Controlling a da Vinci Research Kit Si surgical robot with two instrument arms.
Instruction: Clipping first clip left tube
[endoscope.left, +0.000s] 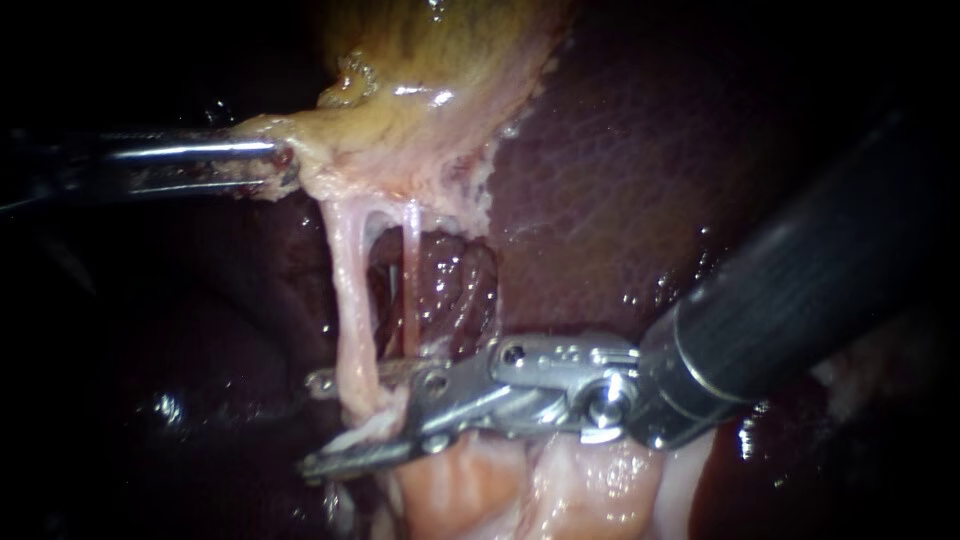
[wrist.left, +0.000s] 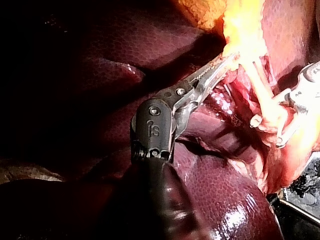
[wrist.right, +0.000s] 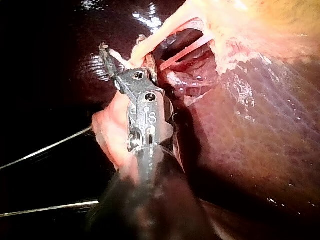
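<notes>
Pale left tube (endoscope.left: 352, 320) crosses right instrument's (endoscope.left: 306, 425) parted jaws; left instrument (endoscope.left: 283, 165) grips gallbladder (endoscope.left: 440, 60).

The only lettering in sight sits on the instruments themselves. In the left wrist view, the left instrument (wrist.left: 229, 59) carries a small raised mark (wrist.left: 153, 129) on the dark housing of its wrist joint, behind the jaws. In the right wrist view, the right instrument (wrist.right: 124, 50) carries a similar stamped mark (wrist.right: 148, 117) on the metal housing of its wrist joint, just behind two small screws. Neither mark is read off here. In the endoscope view no writing can be made out on either instrument. The liver (endoscope.left: 620, 180) and the gallbladder (endoscope.left: 450, 60) bear no label, number or sign.
</notes>
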